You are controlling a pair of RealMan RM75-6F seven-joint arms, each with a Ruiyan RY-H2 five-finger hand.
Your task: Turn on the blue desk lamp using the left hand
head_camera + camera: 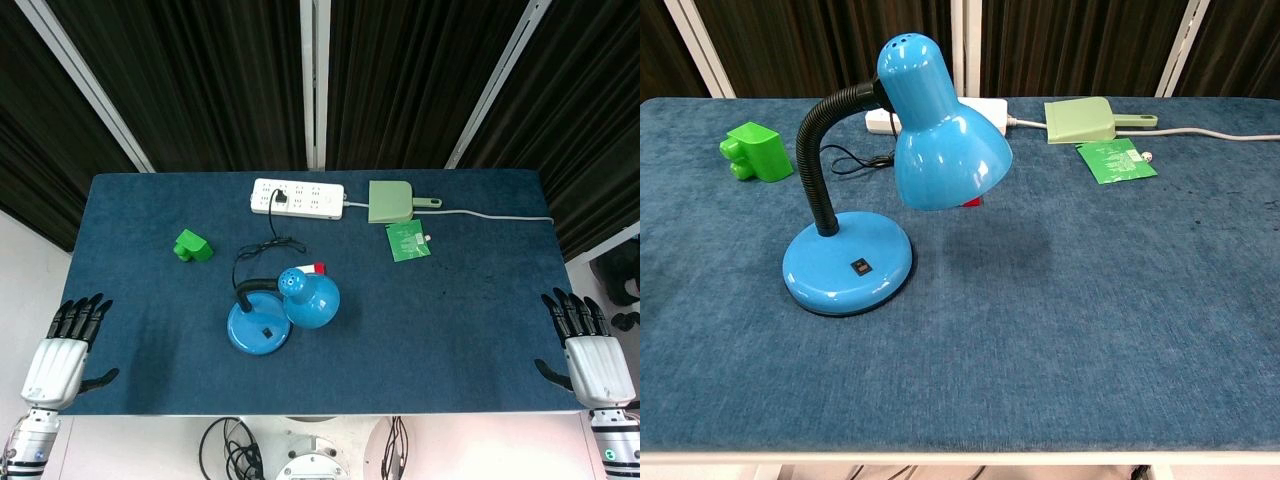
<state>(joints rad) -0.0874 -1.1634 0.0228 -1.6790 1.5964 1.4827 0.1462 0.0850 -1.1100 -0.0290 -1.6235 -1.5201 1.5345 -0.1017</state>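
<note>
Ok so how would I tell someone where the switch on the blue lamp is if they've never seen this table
Start at the blue lamp standing left of the middle of the table. Follow its black neck down to the round blue base. The switch is the small dark square on top of that base, on the side nearest the robot: the only dark mark on the otherwise plain blue disc.

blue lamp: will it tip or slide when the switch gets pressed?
Probably stays put: the blue lamp has a wide round base, and the switch sits on top of it. The black gooseneck likely flexes, so the shade may wobble.
</note>
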